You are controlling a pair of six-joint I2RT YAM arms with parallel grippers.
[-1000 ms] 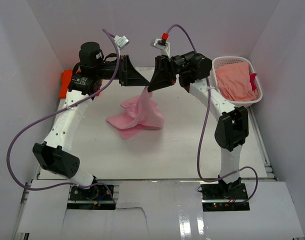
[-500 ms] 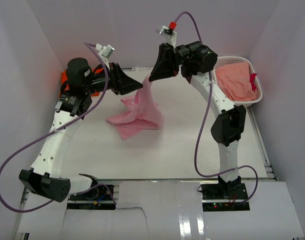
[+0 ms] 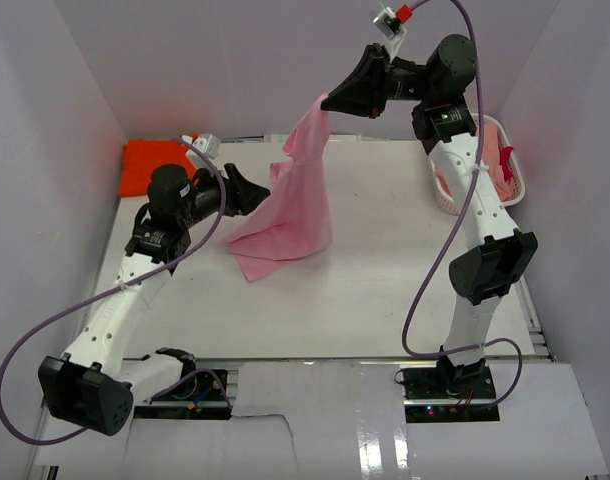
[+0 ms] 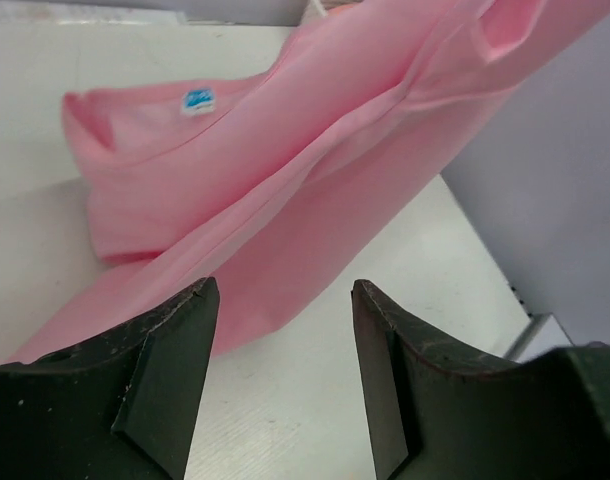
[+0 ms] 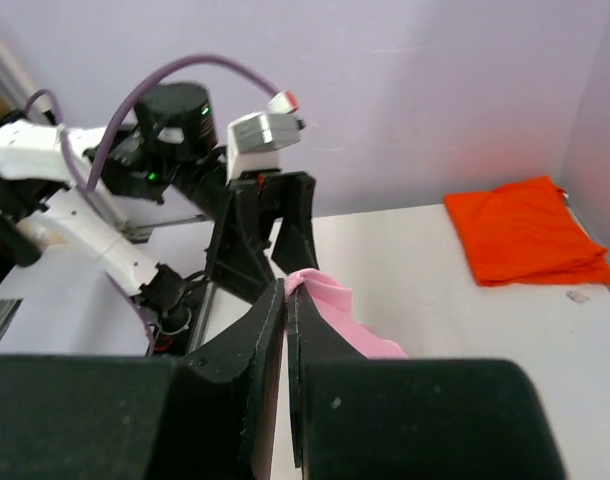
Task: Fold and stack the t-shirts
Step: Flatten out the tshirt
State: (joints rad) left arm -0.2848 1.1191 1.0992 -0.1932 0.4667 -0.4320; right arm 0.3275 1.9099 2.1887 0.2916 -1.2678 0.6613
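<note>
The folded orange shirt [image 3: 153, 160] lies in the counter's [image 3: 345, 300] far left corner, near the wall. The left arm reaches out well above the counter, its pincer [image 3: 265, 190] gaping and empty just beside the pink shirt [image 3: 290, 210]. That shirt hangs as a tall drape, its lower edge spread mid-counter with bare surface in front. The right arm stretches up high, its pincer [image 3: 328, 101] clamped on the pink shirt's top. A basket [image 3: 518, 192] sits at the right edge.

Basket [image 3: 518, 193] largely behind right arm [image 3: 477, 190]
</note>
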